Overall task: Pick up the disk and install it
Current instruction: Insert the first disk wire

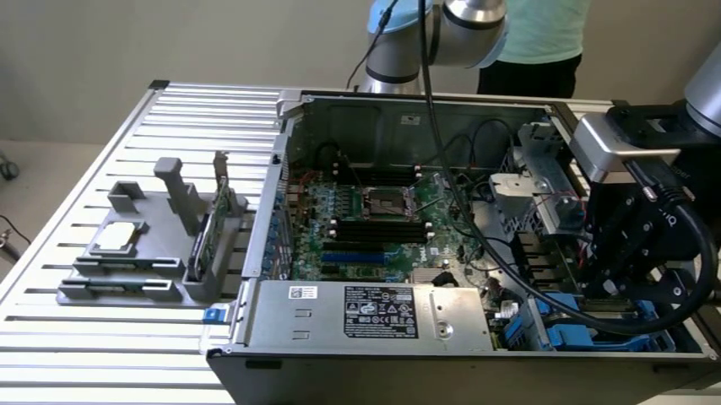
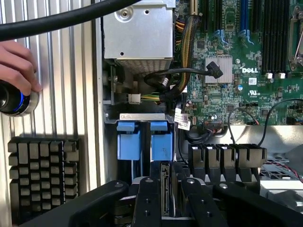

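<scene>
The disk [image 2: 165,196] is showing just one thin edge, pinched in the gripper [image 2: 165,182], its faces hiding behind the fingers [image 2: 147,203]. A hand [image 2: 16,66] and knob [image 2: 14,99] are getting cropped at the wrist view's edge. In the exterior view, the person [image 1: 541,42] is standing cut off above the torso.

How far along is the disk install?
Pick looks done: the gripper grips the disk, edge-on between its fingers. In hand: it hangs inside the open case, near the blue bay tabs. Left: seating; the disk does not look slotted in yet.
</scene>
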Tool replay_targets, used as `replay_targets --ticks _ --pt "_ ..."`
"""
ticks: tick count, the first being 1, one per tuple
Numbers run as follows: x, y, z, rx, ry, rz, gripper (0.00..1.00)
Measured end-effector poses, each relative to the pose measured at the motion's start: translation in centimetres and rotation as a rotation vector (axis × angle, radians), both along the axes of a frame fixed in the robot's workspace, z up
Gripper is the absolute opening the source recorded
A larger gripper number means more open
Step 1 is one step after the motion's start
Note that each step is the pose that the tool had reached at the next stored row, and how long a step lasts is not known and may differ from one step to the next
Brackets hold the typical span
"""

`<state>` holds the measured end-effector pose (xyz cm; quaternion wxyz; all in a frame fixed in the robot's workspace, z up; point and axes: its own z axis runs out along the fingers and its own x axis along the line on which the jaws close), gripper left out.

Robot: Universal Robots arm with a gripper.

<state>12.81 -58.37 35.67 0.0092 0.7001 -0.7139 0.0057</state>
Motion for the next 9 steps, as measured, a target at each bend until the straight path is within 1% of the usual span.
replay_targets --ticks 6,9 --pt "0.0 0.0 0.0 0.0 0.0 0.0 0.25" --pt "0.03 0.0 0.01 0.0025 0.0 -0.013 0.25"
